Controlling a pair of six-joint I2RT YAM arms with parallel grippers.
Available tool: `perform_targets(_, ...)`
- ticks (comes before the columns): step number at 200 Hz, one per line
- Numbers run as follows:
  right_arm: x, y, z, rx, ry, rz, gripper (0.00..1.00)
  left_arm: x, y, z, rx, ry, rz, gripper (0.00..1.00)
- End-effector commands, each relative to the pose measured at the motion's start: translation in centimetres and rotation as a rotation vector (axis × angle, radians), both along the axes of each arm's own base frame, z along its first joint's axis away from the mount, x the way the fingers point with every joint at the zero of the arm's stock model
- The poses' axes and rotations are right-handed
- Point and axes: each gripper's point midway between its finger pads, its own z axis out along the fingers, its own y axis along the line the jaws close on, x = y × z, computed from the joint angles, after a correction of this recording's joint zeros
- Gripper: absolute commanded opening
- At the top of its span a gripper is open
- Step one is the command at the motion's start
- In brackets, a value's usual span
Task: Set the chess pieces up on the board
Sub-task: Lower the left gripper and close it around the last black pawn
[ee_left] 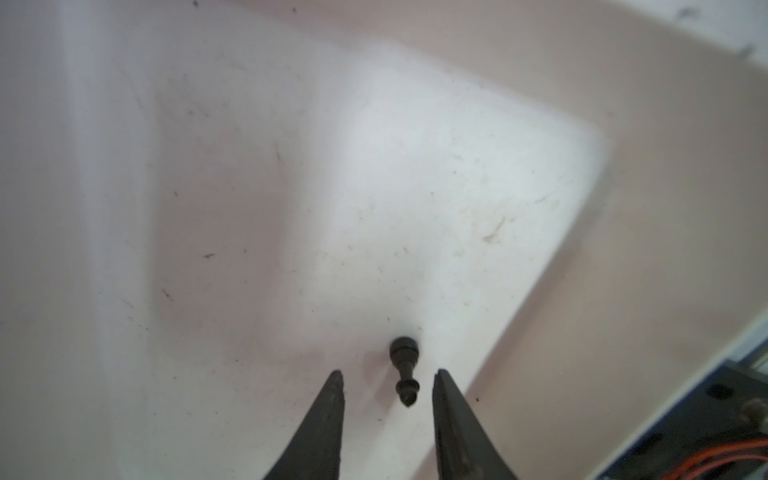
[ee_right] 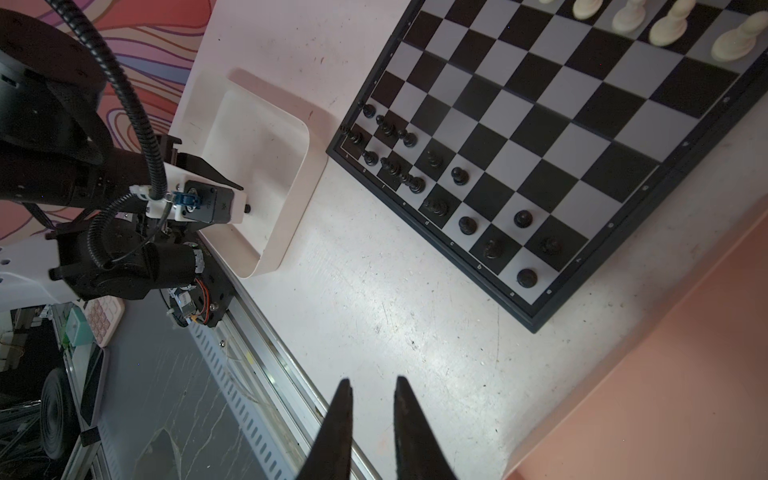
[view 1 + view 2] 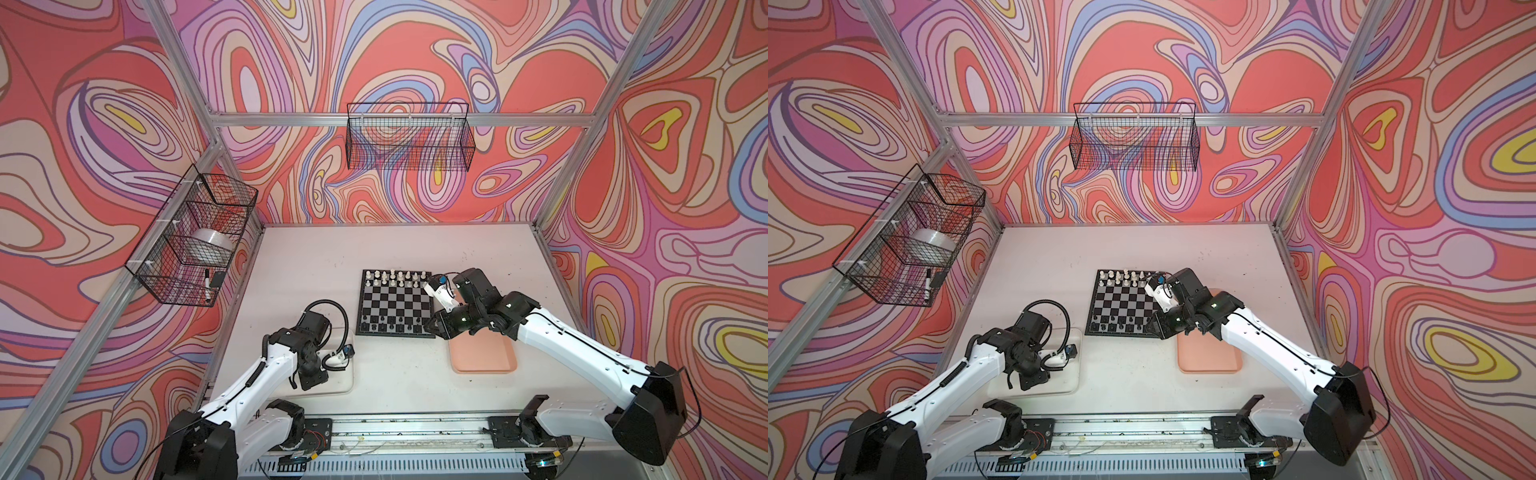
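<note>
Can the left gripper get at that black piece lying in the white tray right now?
Probably yes: the black piece lies on its side between the open jaws of the left gripper, with the white tray bare around it.

Bright, even light; left wrist view blurred

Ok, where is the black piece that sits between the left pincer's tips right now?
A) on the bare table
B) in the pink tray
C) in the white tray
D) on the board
C: the left wrist view shows the black piece on the floor of the white tray, between the open tips of the left pincer, not gripped.
</note>
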Motion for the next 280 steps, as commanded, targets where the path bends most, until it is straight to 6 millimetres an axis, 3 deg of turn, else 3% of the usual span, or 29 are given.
perform_targets(1, -0.2, 0.1, 0.0, 0.009, -0.01, 0.008, 0.19, -0.5, 0.0, -0.4, -0.009, 0.017, 0.008, 0.34)
perform_targets(127, -0.2, 0.1, -0.8, -0.003, 0.004, 0.011, 0.19, -0.5, -0.2, -0.6, -0.02, 0.02, 0.019, 0.23)
perform_targets(200, -0.3, 0.1, -1.0, -0.003, 0.008, 0.013, 0.18, -0.6, -0.2, -0.5, -0.022, 0.023, 0.021, 0.21)
perform_targets(205, -0.3, 0.1, -0.9, -0.002, 0.007, 0.013, 0.18, -1.7, 0.1, -1.4, -0.012, 0.055, 0.021, 0.21)
perform_targets(226, -0.2, 0.1, -1.0, -0.002, 0.005, 0.014, 0.18, -1.9, 0.1, -1.5, -0.013, 0.065, 0.022, 0.2)
perform_targets(280, -0.3, 0.1, -1.1, -0.006, 0.008, 0.015, 0.18, -1.6, 0.2, -1.4, -0.008, 0.052, 0.021, 0.18)
